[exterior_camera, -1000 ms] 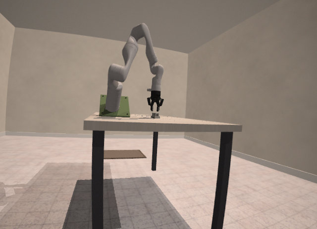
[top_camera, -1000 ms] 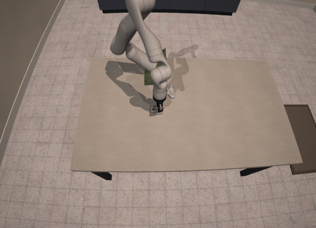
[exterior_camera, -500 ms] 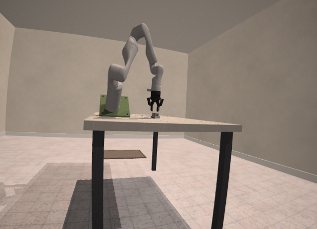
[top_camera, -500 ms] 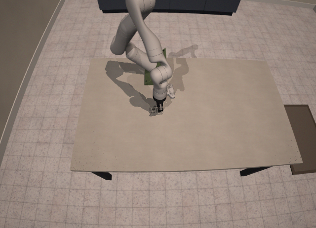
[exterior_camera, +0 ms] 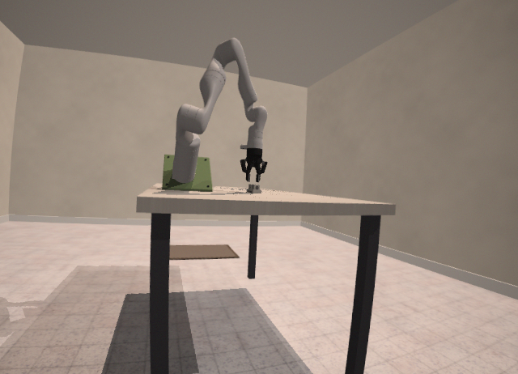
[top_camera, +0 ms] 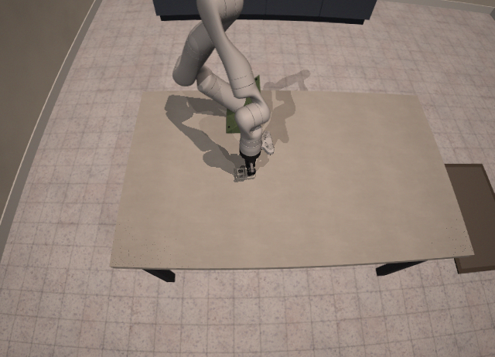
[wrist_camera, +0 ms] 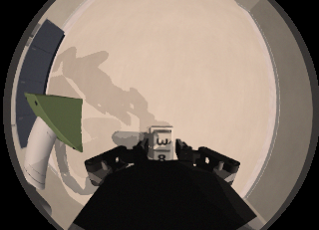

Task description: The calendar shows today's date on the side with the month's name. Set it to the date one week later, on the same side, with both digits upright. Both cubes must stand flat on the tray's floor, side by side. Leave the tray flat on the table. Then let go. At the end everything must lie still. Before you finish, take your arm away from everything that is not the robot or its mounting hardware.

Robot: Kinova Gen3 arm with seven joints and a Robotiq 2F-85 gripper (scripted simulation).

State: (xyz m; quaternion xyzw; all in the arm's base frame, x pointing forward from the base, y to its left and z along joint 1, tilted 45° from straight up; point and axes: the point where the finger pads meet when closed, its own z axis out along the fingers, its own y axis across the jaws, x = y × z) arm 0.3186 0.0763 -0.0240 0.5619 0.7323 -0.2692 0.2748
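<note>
The small pale tray stands on the table with two light cubes in it, side by side. One cube shows a dark 3 on its top face, turned sideways in the wrist view. The other cube shows part of an 8 on top and is mostly hidden by the gripper in the wrist view. In the exterior view a 0 shows on a side face; the other digit is too small to read. My gripper is partly open and empty, pointing down, its fingertips just above the cubes.
The green mounting plate stands at the arm's base, behind the tray. The table extends around the tray. A brown mat lies on the floor.
</note>
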